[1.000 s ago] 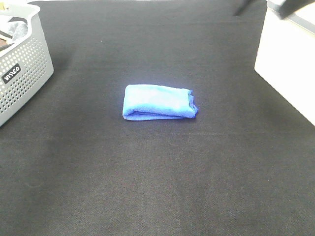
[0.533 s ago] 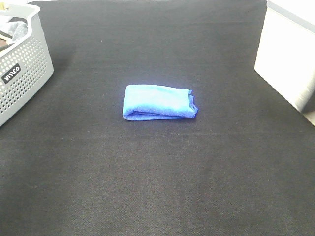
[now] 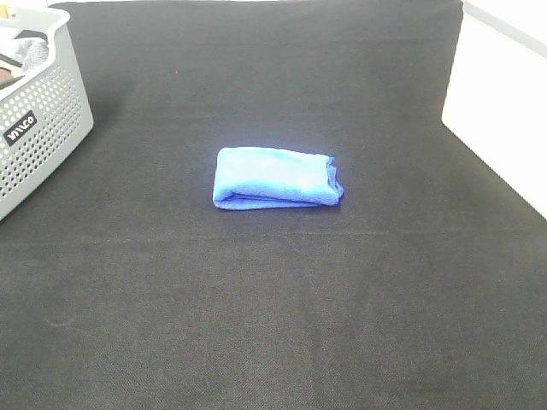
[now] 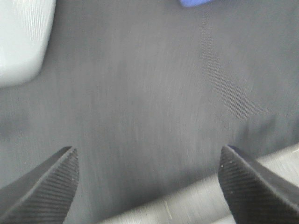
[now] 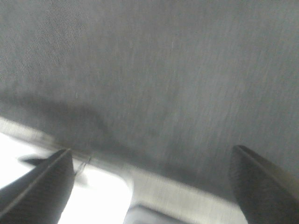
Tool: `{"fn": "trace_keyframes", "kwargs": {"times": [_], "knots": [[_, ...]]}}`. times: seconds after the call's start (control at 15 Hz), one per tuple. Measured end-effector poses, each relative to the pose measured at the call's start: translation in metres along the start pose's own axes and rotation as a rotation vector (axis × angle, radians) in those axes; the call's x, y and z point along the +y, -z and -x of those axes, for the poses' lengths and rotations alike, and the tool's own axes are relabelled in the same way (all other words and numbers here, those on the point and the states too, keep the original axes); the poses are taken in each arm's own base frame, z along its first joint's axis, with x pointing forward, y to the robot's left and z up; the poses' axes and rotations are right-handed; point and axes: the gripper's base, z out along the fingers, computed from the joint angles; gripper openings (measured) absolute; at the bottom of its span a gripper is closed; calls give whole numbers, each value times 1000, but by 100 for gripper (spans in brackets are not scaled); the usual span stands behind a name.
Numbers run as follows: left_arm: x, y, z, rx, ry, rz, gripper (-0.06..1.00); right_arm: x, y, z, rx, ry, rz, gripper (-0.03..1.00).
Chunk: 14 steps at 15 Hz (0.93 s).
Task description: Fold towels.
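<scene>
The blue towel (image 3: pixel 276 178) lies folded into a compact oblong near the middle of the black table (image 3: pixel 273 325), its long side running across the high view. The layers stack on one another, with a rounded fold at the end toward the basket and the looser hemmed edges at the opposite end. Nothing touches it, and bare cloth surrounds it on every side.

The left claw (image 4: pixel 148 179) is spread wide, its two ribbed fingertips (image 4: pixel 49 186) far apart at the edges of the left wrist view, and it holds nothing; only dark table cloth shows between them. A sliver of the towel (image 4: pixel 196 3) shows at the far edge of that view, well apart from the claw. A pale, blurred shape that may be the basket (image 4: pixel 23 42) sits off to one side of it.

The right claw (image 5: pixel 152 184) is likewise wide open and empty, with dark table surface between its fingertips (image 5: pixel 42 186); the table's pale edge (image 5: pixel 154 191) runs just beneath them.

Neither claw shows in the high view. Well away from the towel, a perforated grey basket (image 3: pixel 38 137) stands at the table's far left corner, with grey cloth (image 3: pixel 30 51) inside. On the towel's other side, a white box stands on the table at the right.
</scene>
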Motion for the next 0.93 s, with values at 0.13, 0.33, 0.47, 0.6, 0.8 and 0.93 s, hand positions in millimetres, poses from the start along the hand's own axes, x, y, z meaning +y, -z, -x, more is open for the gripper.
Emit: {"fn": "trace_keyframes", "kwargs": {"times": [0.13,0.33,0.47,0.6,0.8,0.93], "knots": [[-3,1,-3,-43,-52,-26,78,2,11,-13,-129,36,-12,85],[-6,-4,0,-97,-75,-61,78,4,22,-24,-253,49,-26,85],[-5,-8,-1,-108,-72,-58,78,4,24,-26,-268,51,-28,85],[-5,-8,0,-116,-71,-58,78,4,23,-26,-271,52,-30,85],[-5,-8,0,-116,-71,-58,78,4,23,-25,-274,52,-31,85],[-5,-8,0,-117,-72,-58,78,4,24,-25,-275,52,-31,85]]}}
